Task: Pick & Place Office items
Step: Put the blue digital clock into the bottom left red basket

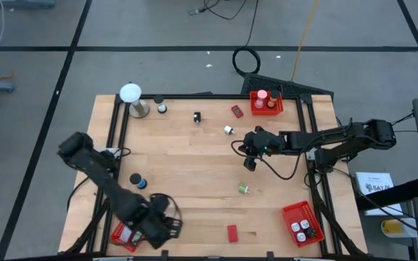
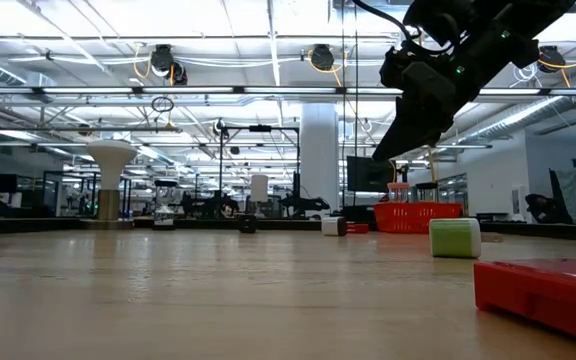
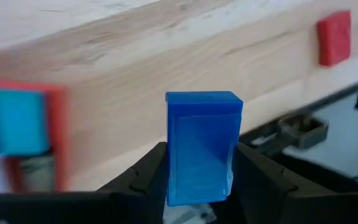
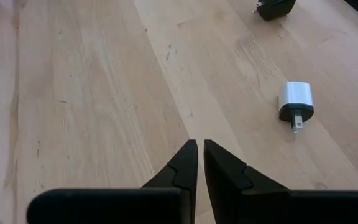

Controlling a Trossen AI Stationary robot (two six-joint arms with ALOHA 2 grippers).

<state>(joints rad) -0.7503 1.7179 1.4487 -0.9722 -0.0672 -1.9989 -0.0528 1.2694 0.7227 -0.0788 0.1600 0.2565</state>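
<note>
A blue block (image 3: 202,143) sits between the fingers of my left gripper (image 3: 201,163), which is shut on it. This gripper (image 1: 162,226) hangs over the table's near left corner, beside a red mesh basket (image 1: 124,235) that holds a teal block (image 3: 17,121). My right gripper (image 4: 200,152) is shut and holds nothing. It hovers above the table's right middle (image 1: 251,150). Loose items lie flat on the wood: a red block (image 1: 232,233), a green piece (image 1: 244,189), a white plug (image 4: 296,99) and a blue and black roll (image 1: 136,180). My left gripper pinches the blue block by its two opposite sides (image 3: 171,168) between its two fingers. The fingers point steeply down, and the block's far end sticks out past the fingertips (image 3: 154,158). The block is lifted clear of the table.
Two more red baskets stand at the far right (image 1: 265,102) and near right (image 1: 301,222). A white ball on a metal stand (image 1: 130,95) is at the far left, with small dark pieces (image 1: 197,117) near it. The table's metal frame (image 3: 300,127) runs along the near edge.
</note>
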